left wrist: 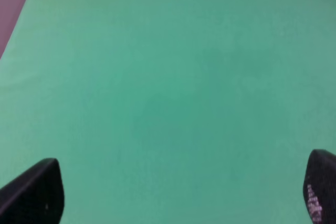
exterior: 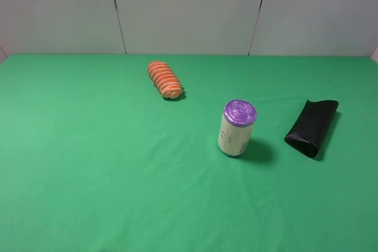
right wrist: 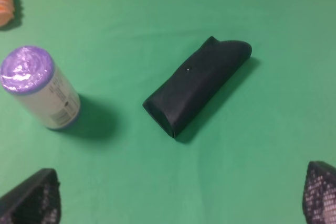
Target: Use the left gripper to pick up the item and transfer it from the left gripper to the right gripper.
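Both hands hang wide open, holding nothing: left hand (left wrist: 178, 192) over bare green bench (left wrist: 168, 77), right hand (right wrist: 178, 195) above the glasses case (right wrist: 197, 85), apart from it.

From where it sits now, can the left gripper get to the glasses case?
Probably, but not directly: the glasses case lies on the table's right side, with the can standing just left of it. The left gripper sees only bare cloth, so it must cross over.

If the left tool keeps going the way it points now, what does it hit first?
Probably just the bare green cloth. The left tool is open, and nothing lies ahead of it in its wrist view, though depth is unclear.
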Tool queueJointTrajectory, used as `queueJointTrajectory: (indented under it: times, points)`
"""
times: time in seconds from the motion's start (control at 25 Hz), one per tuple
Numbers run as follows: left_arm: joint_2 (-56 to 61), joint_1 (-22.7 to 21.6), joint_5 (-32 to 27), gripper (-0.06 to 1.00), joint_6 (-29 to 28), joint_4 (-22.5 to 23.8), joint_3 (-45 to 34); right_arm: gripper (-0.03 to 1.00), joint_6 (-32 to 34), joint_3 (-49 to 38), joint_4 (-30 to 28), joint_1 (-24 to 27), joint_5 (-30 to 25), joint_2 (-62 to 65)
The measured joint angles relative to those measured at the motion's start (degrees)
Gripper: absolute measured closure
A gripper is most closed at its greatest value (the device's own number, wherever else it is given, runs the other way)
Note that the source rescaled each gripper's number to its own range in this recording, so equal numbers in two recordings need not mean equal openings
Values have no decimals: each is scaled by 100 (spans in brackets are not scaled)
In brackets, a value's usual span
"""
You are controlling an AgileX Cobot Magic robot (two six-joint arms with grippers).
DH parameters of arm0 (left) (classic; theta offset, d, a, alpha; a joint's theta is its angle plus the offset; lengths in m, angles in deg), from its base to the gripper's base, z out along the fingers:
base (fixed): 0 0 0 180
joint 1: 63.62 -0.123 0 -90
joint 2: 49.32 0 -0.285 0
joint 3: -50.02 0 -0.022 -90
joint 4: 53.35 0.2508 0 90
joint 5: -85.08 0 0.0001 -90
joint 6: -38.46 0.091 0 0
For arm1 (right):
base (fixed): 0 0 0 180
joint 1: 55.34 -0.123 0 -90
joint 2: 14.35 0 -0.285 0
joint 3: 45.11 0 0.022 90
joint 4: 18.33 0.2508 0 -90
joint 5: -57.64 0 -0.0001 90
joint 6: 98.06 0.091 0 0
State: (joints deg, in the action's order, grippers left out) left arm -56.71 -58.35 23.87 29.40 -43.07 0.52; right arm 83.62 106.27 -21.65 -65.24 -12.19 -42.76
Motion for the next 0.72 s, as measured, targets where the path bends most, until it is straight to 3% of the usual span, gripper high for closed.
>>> queueJointTrajectory:
  times: [0.28, 0.56, 0.72]
  points:
    - [0, 0, 0, 19, 0, 0, 0, -3, 0, -362, -14, 90, 16, 669]
    - [0, 0, 0, 19, 0, 0, 0, -3, 18, -1503, -16, 705, 498, 1988]
    - [0, 0, 0, 19, 0, 0, 0, -3, 18, -1807, 2, 942, 731, 2089]
